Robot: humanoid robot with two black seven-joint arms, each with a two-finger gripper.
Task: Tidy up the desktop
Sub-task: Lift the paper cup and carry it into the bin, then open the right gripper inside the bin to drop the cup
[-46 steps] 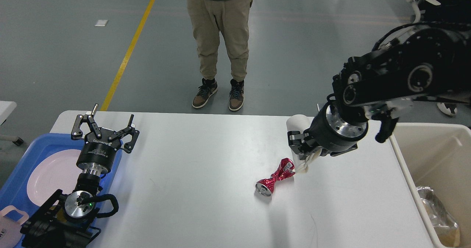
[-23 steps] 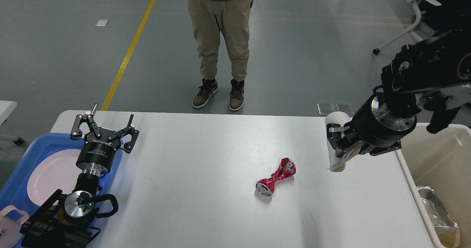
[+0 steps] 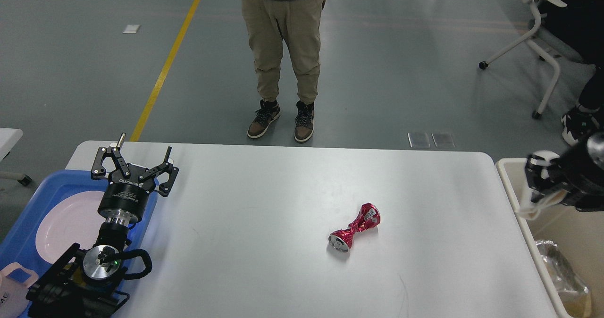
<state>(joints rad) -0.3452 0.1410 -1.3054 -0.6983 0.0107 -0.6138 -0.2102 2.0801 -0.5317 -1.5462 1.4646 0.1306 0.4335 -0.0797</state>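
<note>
The white desktop (image 3: 264, 205) fills the middle of the head view. A crushed red can (image 3: 355, 233) lies on its side right of centre. My right gripper (image 3: 538, 186) hangs over the beige bin (image 3: 505, 176) at the right edge, shut on a squashed white paper cup (image 3: 538, 200). My left gripper (image 3: 134, 160) stands open and empty above the desktop's far left corner, beside the blue tray (image 3: 28, 219).
The blue tray holds a pink plate (image 3: 66, 223) and a pink mug (image 3: 12, 289). The bin holds a crumpled clear wrapper (image 3: 564, 271). A person (image 3: 282, 54) stands just beyond the far edge. A chair base (image 3: 533, 58) is at the far right.
My right arm has carried the white cup rightward from beside the red can, past the desktop's edge, to over the bin. The left arm and the can have stayed still.
</note>
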